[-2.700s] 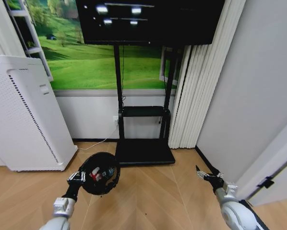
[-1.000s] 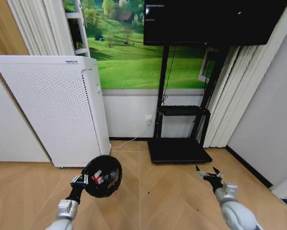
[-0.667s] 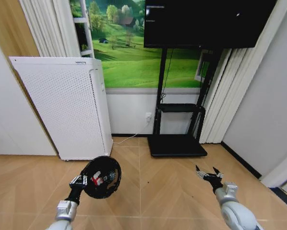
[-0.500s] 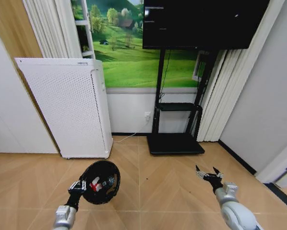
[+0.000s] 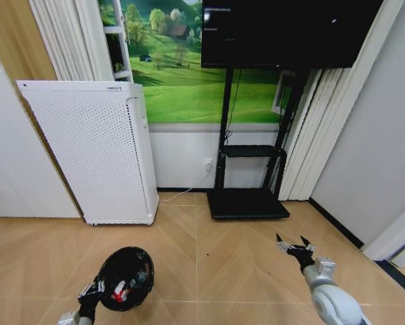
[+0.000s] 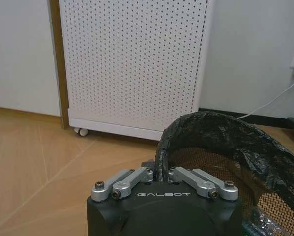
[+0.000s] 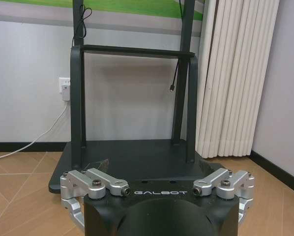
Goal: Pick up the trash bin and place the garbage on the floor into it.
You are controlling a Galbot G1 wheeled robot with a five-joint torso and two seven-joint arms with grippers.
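Note:
The trash bin [image 5: 124,288], small, black and round with a bag liner, hangs tilted low over the wood floor at the lower left of the head view. A red-and-white piece of garbage [image 5: 120,293] lies inside it. My left gripper [image 5: 94,292] is shut on the bin's near rim. In the left wrist view its fingers [image 6: 137,177] pinch the lined rim of the bin [image 6: 225,147], whose mesh wall shows inside. My right gripper [image 5: 292,245] hovers open over the floor at the lower right, holding nothing.
A tall white perforated appliance [image 5: 94,149] stands against the wall at the left. A black TV stand [image 5: 248,202] with a flat base [image 7: 132,157] sits ahead, white curtains [image 5: 311,135] to its right. A white cable [image 7: 39,132] runs from a wall socket.
The left arm has lowered the bin down and to the left, closer to the floor. The right gripper has stayed in place. Earlier the whole view turned as the robot moved.

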